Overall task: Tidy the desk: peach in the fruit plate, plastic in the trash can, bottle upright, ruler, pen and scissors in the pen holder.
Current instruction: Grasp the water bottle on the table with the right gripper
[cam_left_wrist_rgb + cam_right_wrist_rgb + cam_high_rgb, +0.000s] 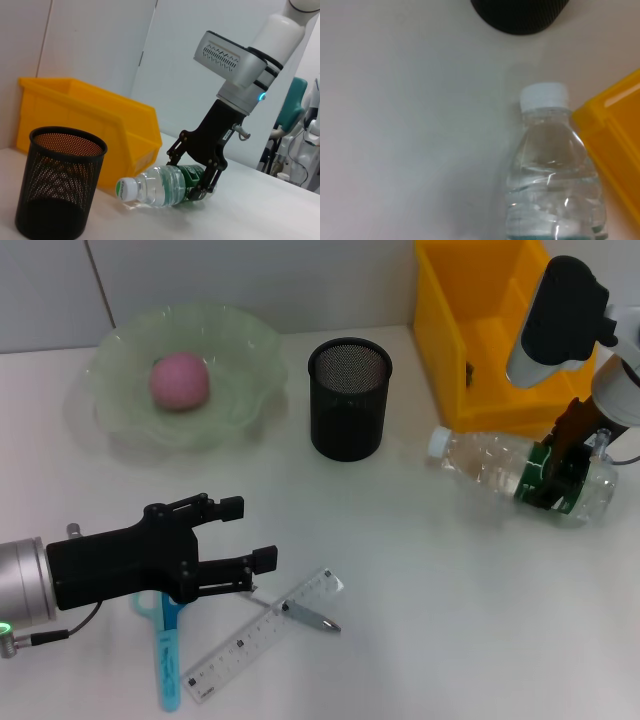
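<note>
Nearest the head camera: left gripper point(248, 534), hovering low over the front-left of the surface point(420, 590), fingers point(264, 559) spread and holding nothing. Just beside and partly under it lie the blue-handled scissors point(167, 650), the clear ruler point(262, 634) and the pen point(312, 618), which rests across the ruler.

Right gripper point(200, 179): fingers clenched around the labelled lower body of the water bottle point(505, 468). Bottle lies on its side, white cap pointing toward the mesh pen holder point(348, 398), just in front of the yellow bin point(475, 330).

Risks, as judged:
- Bottle is smooth, round and part full; water shifting as it tips up could make it rotate or slip in the grip.
- Swinging it upright so close to the bin wall could knock the bin or catch the cap.
- Releasing before the base sits flat would let it topple again.
- Pen on the ruler: picking one may drag the other.

Count: one bottle, one pen holder, one bin, one green fruit plate point(245, 390) holding one peach point(180, 380), one pair of scissors, one ruler, one pen. No loose plastic seen.
</note>
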{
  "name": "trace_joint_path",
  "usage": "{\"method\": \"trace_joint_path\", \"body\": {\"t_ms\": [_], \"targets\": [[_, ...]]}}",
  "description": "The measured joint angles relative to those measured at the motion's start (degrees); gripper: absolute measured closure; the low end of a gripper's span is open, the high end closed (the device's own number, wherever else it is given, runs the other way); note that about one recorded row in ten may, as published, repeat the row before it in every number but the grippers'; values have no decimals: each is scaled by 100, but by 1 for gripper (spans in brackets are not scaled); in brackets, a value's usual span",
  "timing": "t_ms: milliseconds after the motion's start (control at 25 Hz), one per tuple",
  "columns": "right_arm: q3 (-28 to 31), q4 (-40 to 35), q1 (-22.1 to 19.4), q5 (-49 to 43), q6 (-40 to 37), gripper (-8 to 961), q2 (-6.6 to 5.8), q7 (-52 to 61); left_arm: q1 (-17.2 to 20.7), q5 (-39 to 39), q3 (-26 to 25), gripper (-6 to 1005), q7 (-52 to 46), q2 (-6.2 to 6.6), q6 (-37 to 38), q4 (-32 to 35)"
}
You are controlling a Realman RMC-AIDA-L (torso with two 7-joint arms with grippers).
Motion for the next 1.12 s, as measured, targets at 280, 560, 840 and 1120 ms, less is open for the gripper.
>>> {"method": "trace_joint_path", "body": {"t_ms": [280,560,840,1120], "targets": [[-3,85,-20,1,59,168,60,15,0,0,0,137,0,22,12,0],[-3,238,10,4,132,168,64,34,-6,0,0,138,0,33,21,0],[-3,363,30,8,202,167,63,36,-23,-1,0,138,0,33,19,0],[-1,449,43,17,243,167,73,34,-27,-1,0,138,0,34,6,0]]}}
